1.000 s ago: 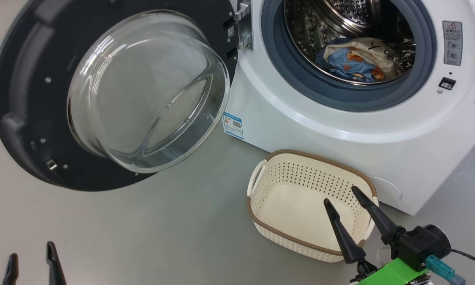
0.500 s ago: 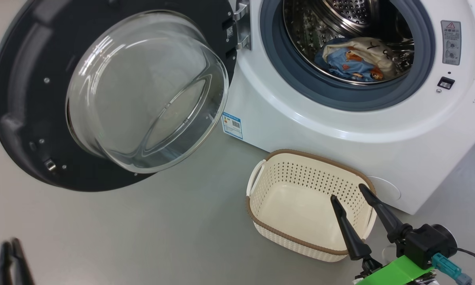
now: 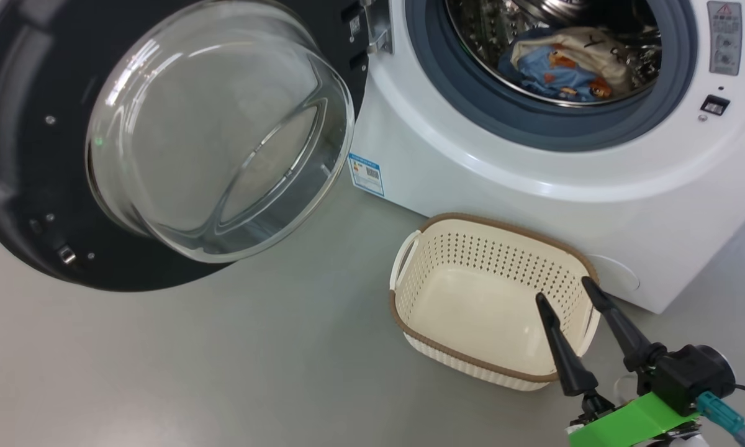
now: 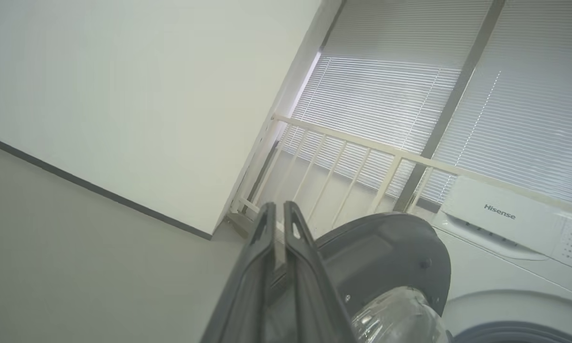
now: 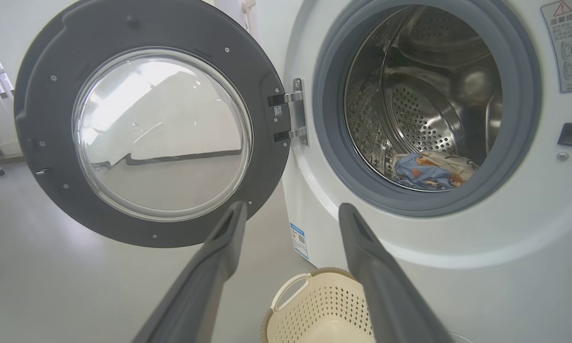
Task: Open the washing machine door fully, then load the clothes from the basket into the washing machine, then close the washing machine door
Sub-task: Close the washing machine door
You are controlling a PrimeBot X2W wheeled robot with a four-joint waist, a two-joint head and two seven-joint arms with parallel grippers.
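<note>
The big white boxy front-loading washing machine (image 3: 534,205) runs off the head view's top and right edges, its large round dark grey door (image 3: 211,130) with the bulging clear glass bowl off the top and left. The print on the small blue energy label (image 3: 366,176) is too small to read, and the right gripper (image 3: 564,288) with its two dark fingers covers the near right corner of the small cream perforated plastic basket (image 3: 484,254).

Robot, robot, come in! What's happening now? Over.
Left gripper shut, empty; right gripper open, empty. Clothes in drum; basket empty; door open. Nothing seen blocking opening.
</note>
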